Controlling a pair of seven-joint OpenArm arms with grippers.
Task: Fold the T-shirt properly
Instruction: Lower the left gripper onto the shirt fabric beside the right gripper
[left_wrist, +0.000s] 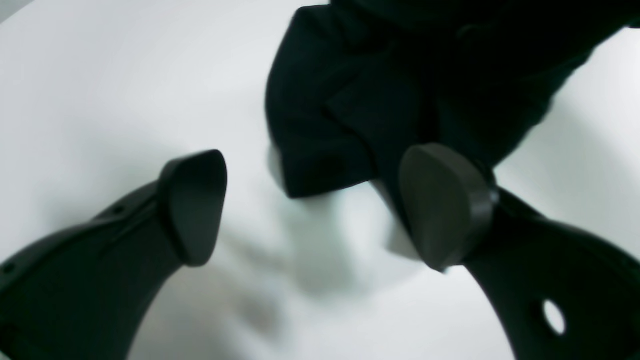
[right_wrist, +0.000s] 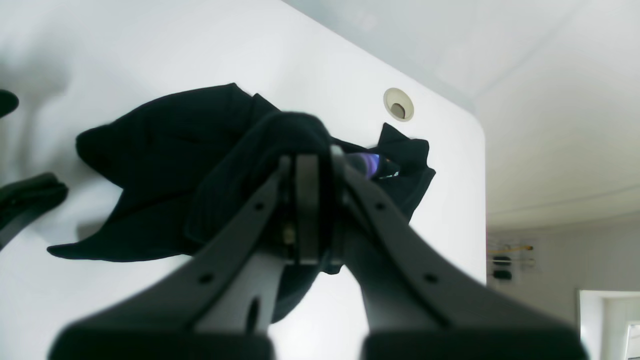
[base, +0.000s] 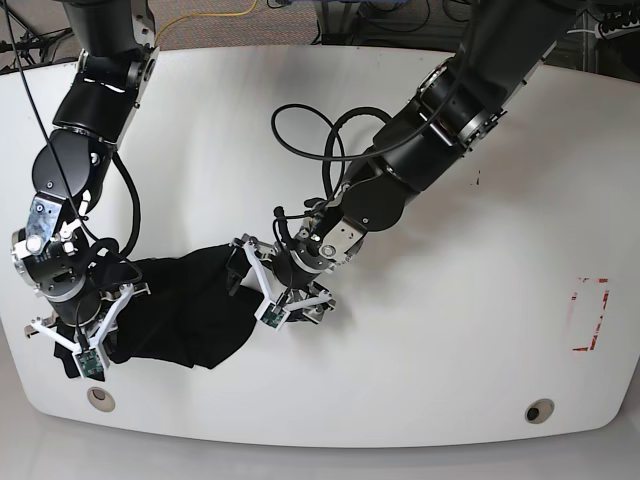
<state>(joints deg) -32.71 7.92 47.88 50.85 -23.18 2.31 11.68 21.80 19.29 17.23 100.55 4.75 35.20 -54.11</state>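
Nearest me, one T-shirt (base: 185, 310), black, lay bunched in a heap at the right of the one white table (base: 400, 400); I saw no neat fold, so I judged nearly all the folding left. Right gripper (right_wrist: 307, 165): clamped tight on a ridge of the cloth. Left gripper (left_wrist: 320, 205): spread wide, empty, just beside the heap's edge. Two arms, two grippers, one garment.

Two black arms (base: 440, 130), silver joint rings, looped black cables (base: 310, 125); grippers: dark curved fingers (left_wrist: 445, 205) with screw holes, rounded pads.
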